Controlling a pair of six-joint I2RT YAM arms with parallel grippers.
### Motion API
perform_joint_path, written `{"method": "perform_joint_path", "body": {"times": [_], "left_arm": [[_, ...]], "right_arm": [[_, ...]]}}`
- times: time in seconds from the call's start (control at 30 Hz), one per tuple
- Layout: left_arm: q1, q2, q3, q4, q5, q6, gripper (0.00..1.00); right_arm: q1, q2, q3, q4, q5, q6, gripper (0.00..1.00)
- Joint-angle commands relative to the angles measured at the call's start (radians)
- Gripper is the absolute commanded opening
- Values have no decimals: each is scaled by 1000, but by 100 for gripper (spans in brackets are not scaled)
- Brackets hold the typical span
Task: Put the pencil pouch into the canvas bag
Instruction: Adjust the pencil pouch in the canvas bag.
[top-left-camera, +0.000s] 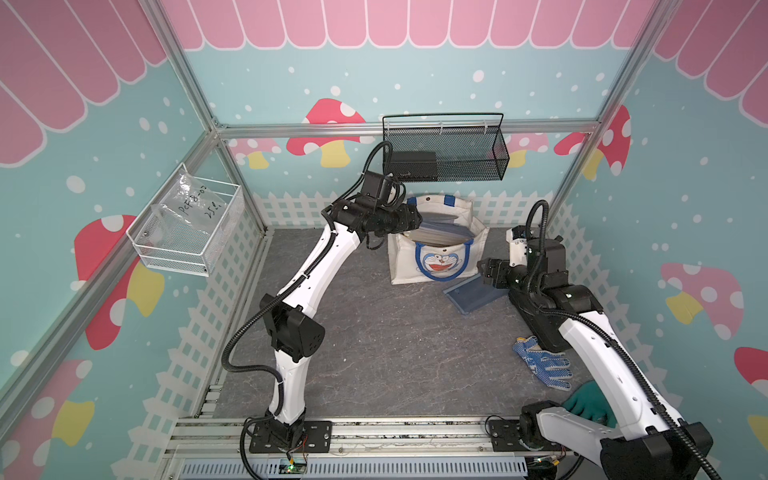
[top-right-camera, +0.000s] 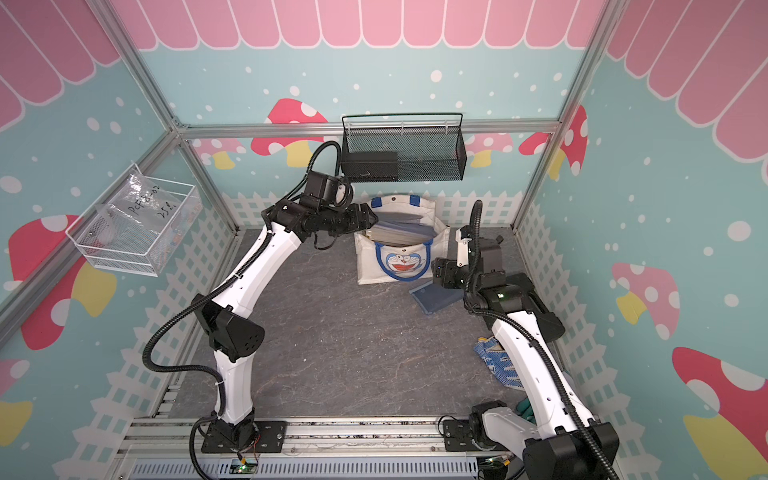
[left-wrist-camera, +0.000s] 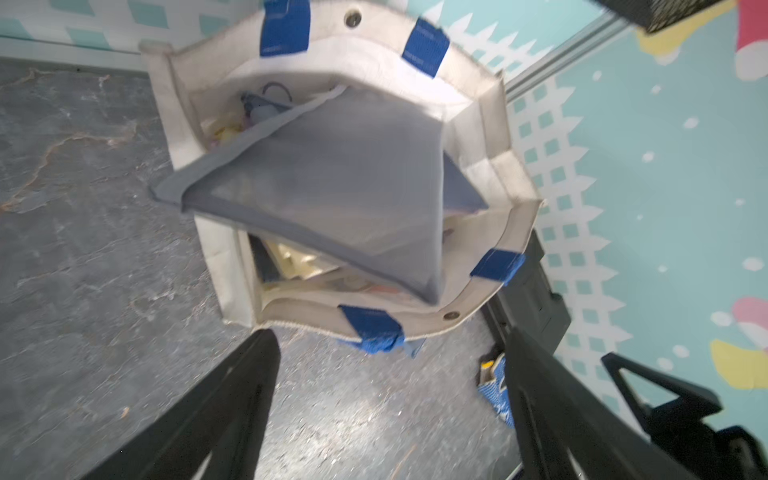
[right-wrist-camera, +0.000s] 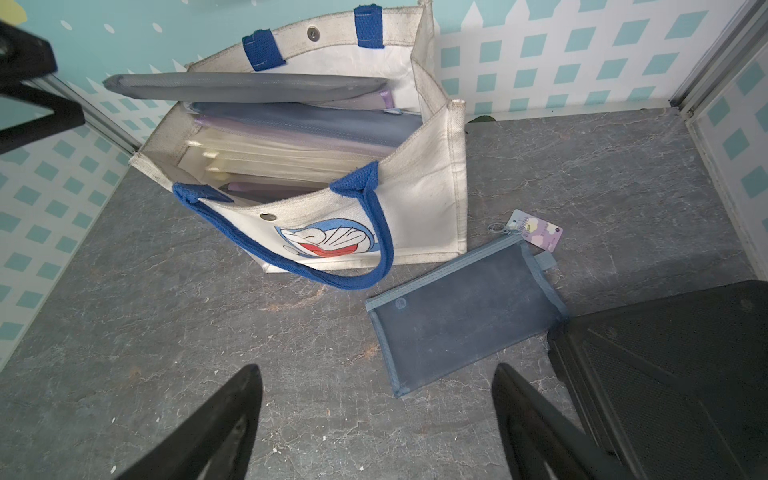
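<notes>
- A grey mesh pencil pouch (left-wrist-camera: 332, 183) lies across the mouth of the canvas bag (right-wrist-camera: 419, 199), perched on the pouches packed inside, one corner jutting over the rim; it could slide out onto the counter (top-left-camera: 374, 353) if the bag is nudged.
- The left gripper (left-wrist-camera: 390, 419) hovers beside the bag's opening with jaws wide and nothing between them; a careless pull-back might catch a blue handle (right-wrist-camera: 291, 266) and tip the bag.
- A second, blue mesh pouch (right-wrist-camera: 465, 311) rests flat on the counter just beside the bag's front corner, its tag (right-wrist-camera: 536, 230) showing.
- The right gripper (right-wrist-camera: 374, 415) hangs near it, jaws wide and empty; flat, thin fabric may prove hard to pinch, and a crammed bag leaves little room.
</notes>
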Motion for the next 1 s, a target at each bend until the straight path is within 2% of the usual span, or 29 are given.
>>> {"method": "perform_joint_path", "body": {"times": [0.0,0.1,0.33,0.5,0.53,0.57,0.6,0.67,0.83,0.97], "left_arm": [[-3,72,35,67,10,-72,87],[-8,122,61,99,4,-93,79],[-32,192,89,165,-25,-113,54],[-35,244,133,167,-28,-120,45],[-35,246,132,165,-25,-122,40],[-35,248,130,166,-18,-123,29],[-36,244,122,164,-12,-121,23],[-40,221,89,166,-12,-118,19],[-55,113,-45,176,-38,-85,18],[-55,54,-131,175,-30,-74,9]], "right_arm": [[-6,-11,22,10,-6,-5,88],[-6,-14,23,8,-6,-5,88],[-7,-4,41,-10,-5,-8,88],[-8,15,66,-15,-7,-11,88],[-8,16,68,-15,-6,-10,88],[-7,17,71,-15,-5,-11,88],[-8,15,69,-15,-4,-13,88],[-8,11,62,-15,2,-17,88],[-7,18,72,-15,7,-19,87],[-8,21,74,-1,16,-14,87]]}}
